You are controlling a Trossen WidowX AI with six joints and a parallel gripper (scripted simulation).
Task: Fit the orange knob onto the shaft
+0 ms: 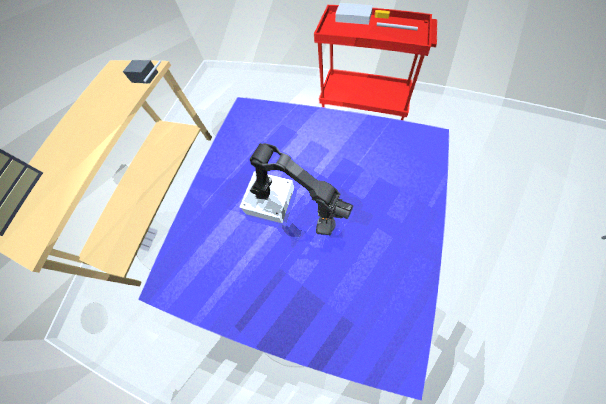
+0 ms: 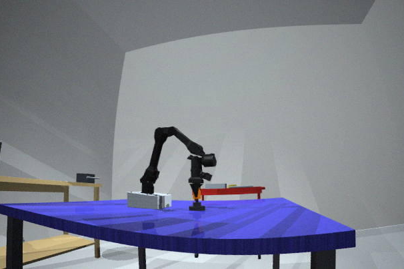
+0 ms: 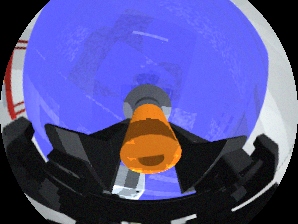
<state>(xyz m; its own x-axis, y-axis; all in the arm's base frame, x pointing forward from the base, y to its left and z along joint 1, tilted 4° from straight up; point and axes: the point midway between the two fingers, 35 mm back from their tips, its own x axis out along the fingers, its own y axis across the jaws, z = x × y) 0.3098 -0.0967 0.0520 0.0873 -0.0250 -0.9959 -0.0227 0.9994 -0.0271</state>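
Observation:
The orange knob is a tapered cylinder gripped between my fingers. My gripper points straight down and is shut on the knob. The round dark pedestal stands on the blue table directly under the knob. In the wrist view the knob covers the middle of the pedestal, so the shaft is hidden. In the side view the knob's lower end sits a little above the pedestal's disc. I cannot tell whether the hole is over the shaft.
The arm's white base block sits on the table left of the pedestal. A red cart stands beyond the table's far edge. A wooden bench stands to the left.

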